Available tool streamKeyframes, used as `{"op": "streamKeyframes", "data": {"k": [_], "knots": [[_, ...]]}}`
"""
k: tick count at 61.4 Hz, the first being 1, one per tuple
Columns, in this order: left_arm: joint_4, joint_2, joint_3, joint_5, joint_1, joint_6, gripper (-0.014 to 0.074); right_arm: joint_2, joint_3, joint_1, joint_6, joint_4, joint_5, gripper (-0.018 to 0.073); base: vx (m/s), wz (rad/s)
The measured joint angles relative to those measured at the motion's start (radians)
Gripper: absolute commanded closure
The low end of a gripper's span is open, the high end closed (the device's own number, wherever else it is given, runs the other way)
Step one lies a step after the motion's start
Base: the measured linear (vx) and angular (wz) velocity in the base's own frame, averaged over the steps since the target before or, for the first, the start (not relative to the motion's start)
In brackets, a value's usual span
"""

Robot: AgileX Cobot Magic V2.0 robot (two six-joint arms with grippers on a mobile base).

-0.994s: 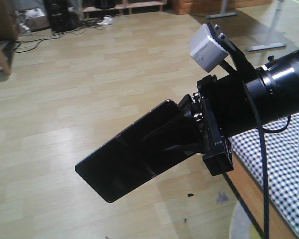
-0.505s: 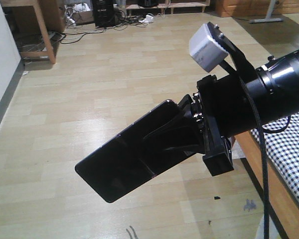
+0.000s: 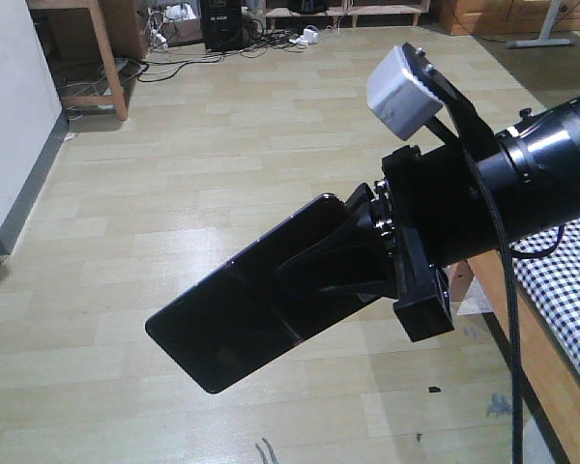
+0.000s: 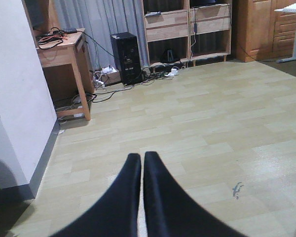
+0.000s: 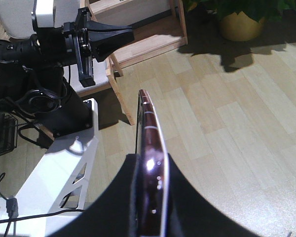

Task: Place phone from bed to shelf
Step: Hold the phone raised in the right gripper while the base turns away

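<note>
Black and glossy, the phone [image 3: 246, 309] is up in the air in the middle of the front view, touching nothing but the right gripper [image 3: 333, 271]. That gripper is clamped tight on the phone's upper right end, its fingers pinching the two flat faces. The rest of the slab sticks out down and to the left over the pale wood-look floor [image 3: 174, 164]. A white boxy camera [image 3: 401, 92] sits on top of the wrist. The bed [image 3: 565, 309] with its black-and-white check cover is only a sliver at the right edge of the frame, with a wooden side rail below it. The phone is well clear of it, off to its left.

From the right wrist view you get the phone edge-on, its pinkish shiny rim running up the middle of the frame between the two dark fingers. Pale plank boards of the shelf [image 5: 148, 42] show at the top, and a yellow plant pot [image 5: 241, 24] sits at upper right. The phone's apart from both.

Over on the left gripper [image 4: 141, 157], the fingers are pressed together with just a hairline gap, holding nothing and pointing out over the floor. A reddish-brown desk [image 4: 64, 47] stands at the upper left of that view, with a black PC tower [image 4: 127, 57] near it.
</note>
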Motion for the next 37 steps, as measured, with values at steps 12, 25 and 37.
{"op": "streamKeyframes", "data": {"k": [12, 25, 37], "knots": [[0.0, 0.0, 0.0, 0.0, 0.0, 0.0, 0.0595, 0.0, 0.0, 0.0, 0.0, 0.0, 0.0, 0.0562, 0.04, 0.03], [0.0, 0.0, 0.0, 0.0, 0.0, 0.0, 0.0595, 0.0, 0.0, 0.0, 0.0, 0.0, 0.0, 0.0562, 0.05, 0.08], [0.0, 0.0, 0.0, 0.0, 0.0, 0.0, 0.0595, 0.0, 0.0, 0.0, 0.0, 0.0, 0.0, 0.0562, 0.07, 0.11]]}}
